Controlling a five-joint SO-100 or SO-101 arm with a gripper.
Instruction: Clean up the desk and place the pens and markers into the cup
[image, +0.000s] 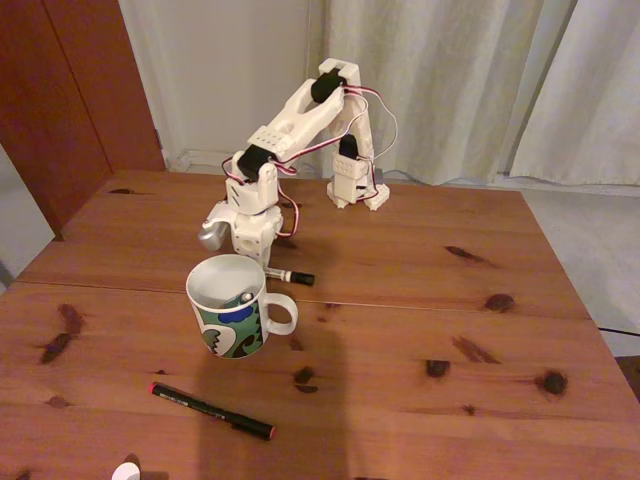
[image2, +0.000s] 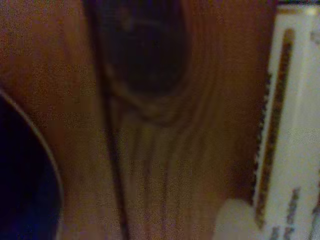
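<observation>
1. Fingers (image: 262, 262) sit low on the tabletop (image: 400, 330) just behind the cup (image: 230, 318) in the fixed view, hidden by the arm's white wrist block and the cup rim, so I cannot tell whether they are spread, pressed together or pinching anything.
2. Just to the right of them in that view lies the marker (image: 290, 276), flat on the wood, its black cap pointing right and its white body running back towards the fingers; whether they grip it is hidden.
3. Wrist view is blurred: wood grain with a dark knot, a white part (image2: 295, 130) along the right edge, and a dark curved shape (image2: 20, 180) at the lower left that I cannot identify.
4. Step in hand, as I judge it: picking up the marker. The next move would call for a lift high enough to clear the rim, then a short carry forward over the opening.
5. Cup stands upright, handle to the right, and holds 1 item already: a slim stick whose pale rounded end (image: 246, 297) leans against the inner wall by the handle.
6. Black pen (image: 211, 411) with red ends lies on the tabletop well in front of the cup, still to be collected.
</observation>
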